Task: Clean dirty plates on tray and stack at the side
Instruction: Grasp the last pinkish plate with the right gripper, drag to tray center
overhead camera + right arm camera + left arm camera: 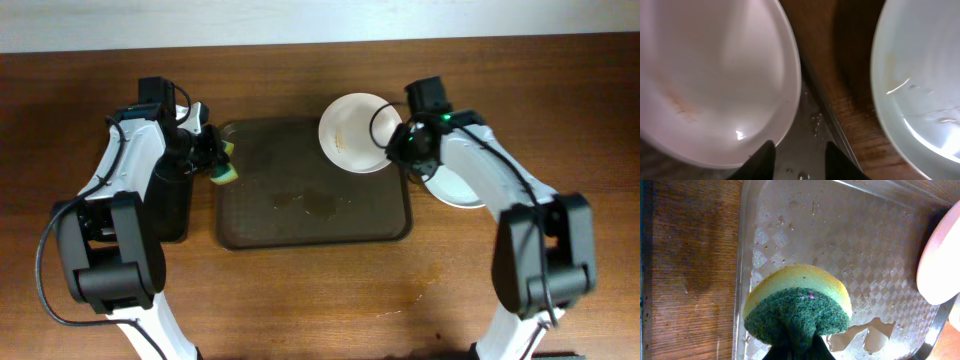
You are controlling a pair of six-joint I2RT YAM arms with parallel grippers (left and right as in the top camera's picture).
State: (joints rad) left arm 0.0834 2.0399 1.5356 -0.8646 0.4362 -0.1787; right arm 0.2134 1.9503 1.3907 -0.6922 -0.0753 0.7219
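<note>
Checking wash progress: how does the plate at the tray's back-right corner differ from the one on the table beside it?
The corner plate overhangs the back rim of the tray; the table plate lies on the wooden table, off the tray. In the right wrist view, the corner plate carries a faint brownish smear; the table plate shows glints but no smear. Both are round, white and shallow.
</note>
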